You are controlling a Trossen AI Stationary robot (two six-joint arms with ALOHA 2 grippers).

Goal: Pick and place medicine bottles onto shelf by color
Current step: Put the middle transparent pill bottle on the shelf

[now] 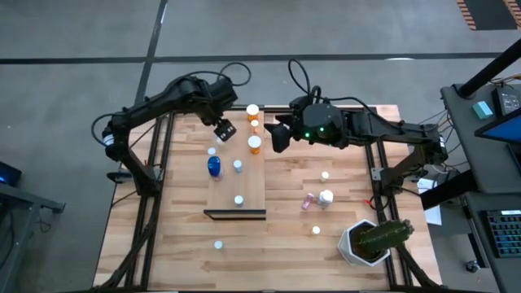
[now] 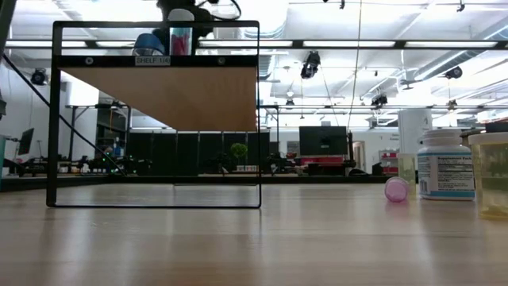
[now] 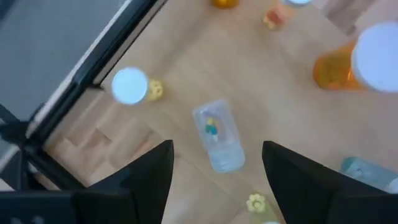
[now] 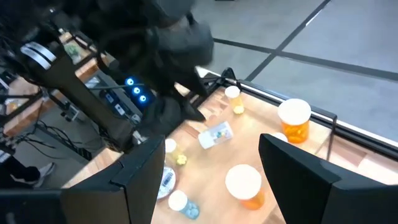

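Over the shelf [image 1: 244,181] my left hand [image 3: 217,171] is wide open and empty, above a clear bottle [image 3: 219,135] lying down. I should drop straight and squeeze its middle. My right hand [image 4: 211,174] waits open and empty too.

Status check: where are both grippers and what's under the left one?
Left gripper open, empty, over a clear bottle lying on its side on the shelf. Right gripper open, empty, beside the orange bottles. Nothing blocking.
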